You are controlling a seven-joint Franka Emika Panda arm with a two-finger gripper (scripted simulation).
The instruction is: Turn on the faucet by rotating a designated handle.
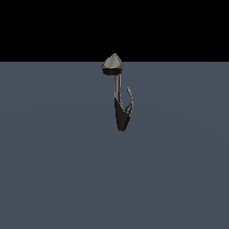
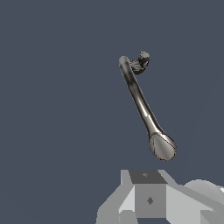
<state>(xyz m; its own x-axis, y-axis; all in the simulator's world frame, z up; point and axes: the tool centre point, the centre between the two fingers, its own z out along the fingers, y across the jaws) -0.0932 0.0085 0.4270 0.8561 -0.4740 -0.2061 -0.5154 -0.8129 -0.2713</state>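
Observation:
The faucet (image 1: 120,107) stands upright on the grey-blue floor (image 1: 53,156). It has a grey cone-shaped head (image 1: 112,64), a thin metal stem, a dark tapering body (image 1: 121,118) and a thin curved side prong (image 1: 130,99) on the exterior view's right. In the wrist view the faucet (image 2: 140,98) shows from above as a shiny curved bar, with a rounded end (image 2: 162,146) and a small dark knobby piece (image 2: 141,62) at the other end. My gripper (image 2: 148,197) shows only as grey blocks at the picture's edge, apart from the faucet. Its fingertips are hidden. The arm does not show in the exterior view.
The flat grey-blue floor (image 2: 52,109) runs all around the faucet. A black background (image 1: 114,27) fills the exterior view above the floor's far edge.

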